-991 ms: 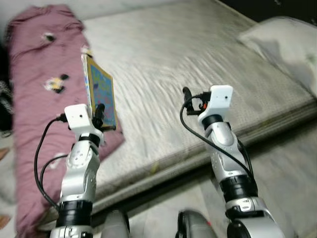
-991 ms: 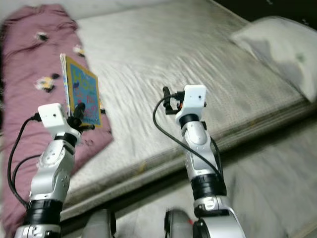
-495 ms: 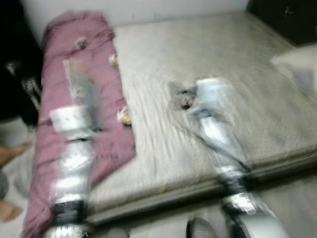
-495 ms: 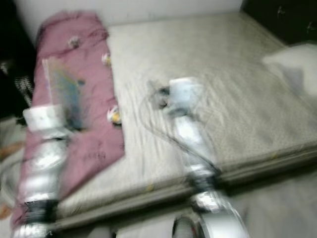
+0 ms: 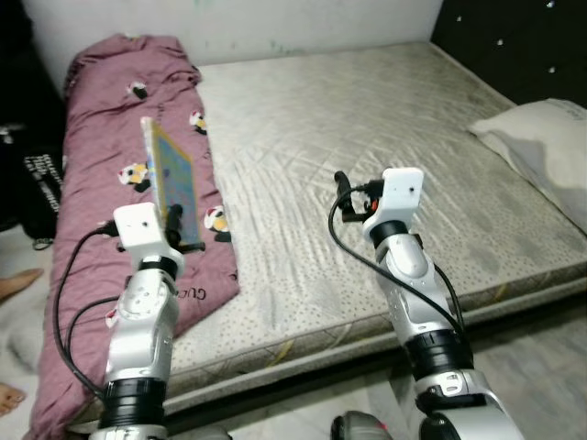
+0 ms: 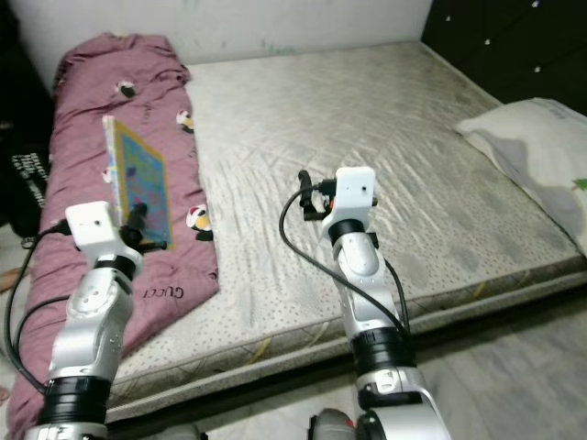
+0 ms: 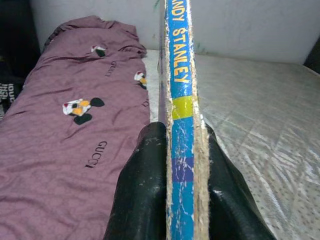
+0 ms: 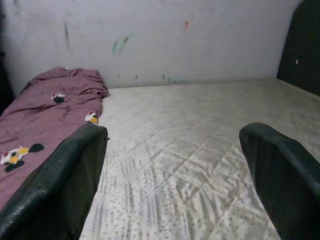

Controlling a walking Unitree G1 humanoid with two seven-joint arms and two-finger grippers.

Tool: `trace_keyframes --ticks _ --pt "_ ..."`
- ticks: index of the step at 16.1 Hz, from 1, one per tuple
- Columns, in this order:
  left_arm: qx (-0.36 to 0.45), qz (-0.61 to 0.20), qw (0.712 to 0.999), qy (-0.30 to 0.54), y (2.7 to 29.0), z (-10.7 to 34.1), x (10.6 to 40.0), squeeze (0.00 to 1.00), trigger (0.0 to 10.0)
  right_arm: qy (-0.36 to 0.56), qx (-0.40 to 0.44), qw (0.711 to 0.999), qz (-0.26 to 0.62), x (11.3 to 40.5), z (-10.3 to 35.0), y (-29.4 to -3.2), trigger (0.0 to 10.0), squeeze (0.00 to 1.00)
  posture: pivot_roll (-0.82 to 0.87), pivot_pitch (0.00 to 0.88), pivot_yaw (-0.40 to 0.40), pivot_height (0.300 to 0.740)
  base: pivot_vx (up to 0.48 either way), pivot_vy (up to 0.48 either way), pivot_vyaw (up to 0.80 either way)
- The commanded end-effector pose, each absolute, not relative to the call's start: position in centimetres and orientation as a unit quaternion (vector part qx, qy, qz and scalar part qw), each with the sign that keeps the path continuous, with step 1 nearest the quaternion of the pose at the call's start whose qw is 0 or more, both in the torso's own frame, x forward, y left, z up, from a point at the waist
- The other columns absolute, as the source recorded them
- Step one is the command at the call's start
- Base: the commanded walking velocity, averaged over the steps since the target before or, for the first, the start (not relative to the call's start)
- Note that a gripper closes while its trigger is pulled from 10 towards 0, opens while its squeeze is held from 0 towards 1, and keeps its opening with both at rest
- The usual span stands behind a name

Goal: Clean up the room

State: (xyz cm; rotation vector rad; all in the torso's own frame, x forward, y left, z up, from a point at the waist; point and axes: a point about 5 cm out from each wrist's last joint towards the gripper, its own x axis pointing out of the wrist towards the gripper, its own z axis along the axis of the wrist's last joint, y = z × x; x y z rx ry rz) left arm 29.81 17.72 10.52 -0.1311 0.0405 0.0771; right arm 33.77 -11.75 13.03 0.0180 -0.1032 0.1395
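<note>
My left gripper [image 5: 181,227] is shut on a thin colourful book [image 5: 171,179], holding it upright on its edge above the maroon blanket [image 5: 119,119]. In the left wrist view the book's blue spine [image 7: 180,125] stands pinched between the two black fingers [image 7: 142,190]. My right gripper [image 5: 341,194] is raised over the middle of the bare grey mattress [image 5: 367,128], open, with nothing between its fingers [image 8: 65,180].
The maroon blanket with cartoon prints lies along the mattress's left side. A white pillow [image 5: 541,137] rests at the right edge. A dark headboard [image 5: 514,37] stands at the far right. A person's bare foot [image 5: 16,284] is on the floor at the left.
The camera swung and steadied, so the bed sits further right in the picture. Both arms have risen a little and the book stays in the left gripper.
</note>
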Motion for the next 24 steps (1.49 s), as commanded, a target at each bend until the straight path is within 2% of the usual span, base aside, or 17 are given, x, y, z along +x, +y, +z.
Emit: trace_keyframes --ticks 1,7,10,24 --pt "-0.056 0.030 0.998 0.003 17.7 11.3 30.1 0.00 10.0 -0.059 0.004 0.995 0.074 34.0 13.3 -11.3 10.0 0.00 -0.03 0.000 0.018 0.740 0.000 0.000 0.77" --pt "-0.041 0.013 0.999 -0.020 17.7 12.4 30.8 0.00 10.0 -0.071 0.015 0.994 0.081 34.8 14.2 -10.4 10.0 0.00 -0.01 0.000 0.003 0.740 0.000 0.000 0.77" --pt "-0.044 0.014 0.999 -0.023 17.8 12.4 30.8 0.00 10.0 -0.068 0.019 0.995 0.076 34.8 14.0 -10.8 10.0 0.00 -0.01 0.000 0.005 0.740 0.000 -0.167 0.65" --pt "-0.069 0.022 0.997 -0.019 17.9 12.0 30.8 0.00 10.0 -0.055 0.019 0.996 0.069 34.6 13.4 -11.3 10.0 0.00 -0.03 0.000 0.001 0.740 0.000 -0.323 0.00"
